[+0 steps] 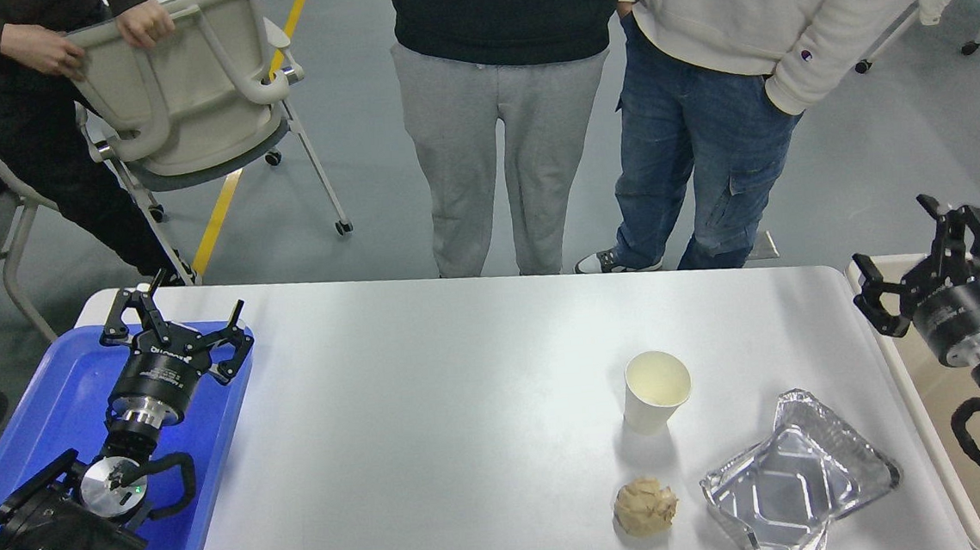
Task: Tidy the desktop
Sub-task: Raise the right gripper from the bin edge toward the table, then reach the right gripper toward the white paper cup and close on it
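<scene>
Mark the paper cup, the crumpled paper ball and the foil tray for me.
paper cup (656, 401): head view, on its outer wall.
crumpled paper ball (645, 507): head view, its middle.
foil tray (793, 482): head view, its inner floor.

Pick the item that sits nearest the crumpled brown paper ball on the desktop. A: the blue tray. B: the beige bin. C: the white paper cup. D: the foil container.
D: the foil container lies just right of the paper ball on the desktop, closer than the paper cup behind it; the blue tray and beige bin sit at the far edges.
</scene>
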Motion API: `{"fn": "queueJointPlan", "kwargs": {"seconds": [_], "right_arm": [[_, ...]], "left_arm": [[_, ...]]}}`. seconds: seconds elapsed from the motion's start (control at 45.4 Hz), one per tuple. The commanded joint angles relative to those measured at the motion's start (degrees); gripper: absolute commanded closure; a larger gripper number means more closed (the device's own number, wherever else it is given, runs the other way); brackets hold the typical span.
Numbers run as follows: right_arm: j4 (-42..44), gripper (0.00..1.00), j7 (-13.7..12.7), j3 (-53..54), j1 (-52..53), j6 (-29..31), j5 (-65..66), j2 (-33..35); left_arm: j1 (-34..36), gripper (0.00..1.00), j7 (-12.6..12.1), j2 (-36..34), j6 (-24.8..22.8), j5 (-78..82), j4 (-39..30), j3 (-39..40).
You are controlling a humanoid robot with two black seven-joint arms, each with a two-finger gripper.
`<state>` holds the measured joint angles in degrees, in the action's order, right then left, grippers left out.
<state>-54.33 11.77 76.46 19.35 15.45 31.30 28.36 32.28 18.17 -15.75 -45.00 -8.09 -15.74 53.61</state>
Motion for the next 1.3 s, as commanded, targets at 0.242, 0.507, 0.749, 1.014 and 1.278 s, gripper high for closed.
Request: {"fn": "queueJointPlan", "kwargs": {"seconds": [0.242, 0.507, 0.749, 1.014, 1.278], "right_arm": [[-8.2, 0.0, -1.9, -34.3, 20.6, 0.7, 2.4, 21.7], [-14.3, 0.0, -1.6, -46.7, 31.4, 1.0, 24.0, 23.6], [-25.3, 0.0, 0.3, -51.5, 32.2, 1.2, 49.7, 24.9], [-24.0, 0.0, 0.3, -59.3, 34.2, 0.5, 59.6, 22.5], [-21.9, 0.0, -0.2, -61.2, 33.3, 0.3, 60.1, 12.9]], "left_arm": [[0.0, 0.0, 0.0, -0.1, 0.0, 0.0, 0.0, 0.0], [0.1, 0.0, 0.0, 0.0, 0.0, 0.0, 0.0, 0.0], [0.1, 0.0, 0.0, 0.0, 0.0, 0.0, 0.0, 0.0], [0.1, 0.0, -0.1, 0.0, 0.0, 0.0, 0.0, 0.0], [0.1, 0.0, 0.0, 0.0, 0.0, 0.1, 0.0, 0.0]]}}
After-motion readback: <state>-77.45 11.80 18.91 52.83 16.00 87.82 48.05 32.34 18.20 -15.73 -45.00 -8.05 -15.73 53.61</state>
